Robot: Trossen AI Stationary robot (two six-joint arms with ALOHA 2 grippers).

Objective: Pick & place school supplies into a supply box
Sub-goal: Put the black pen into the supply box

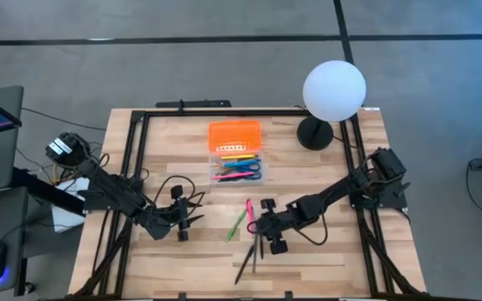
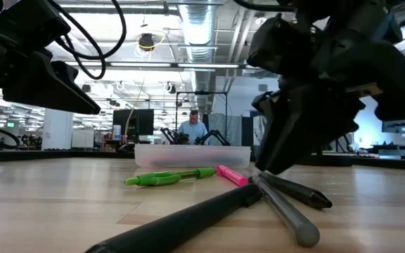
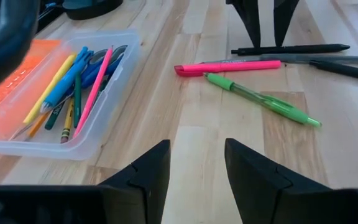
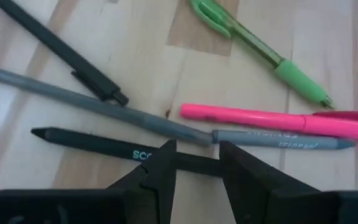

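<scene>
Left gripper (image 1: 182, 227) raised above the table, fingers spread, nothing held. Mid-table, clear supply box (image 1: 238, 163) part-filled, orange lid (image 1: 234, 134) just behind; green pen (image 1: 237, 224) and pink marker (image 1: 249, 211) loose nearby. Right gripper (image 4: 194, 163) parted astride a black pen (image 4: 98, 144).

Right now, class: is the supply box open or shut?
Open. The supply box shows pens and scissors inside from above, and its orange lid lies flipped back behind it.
</scene>
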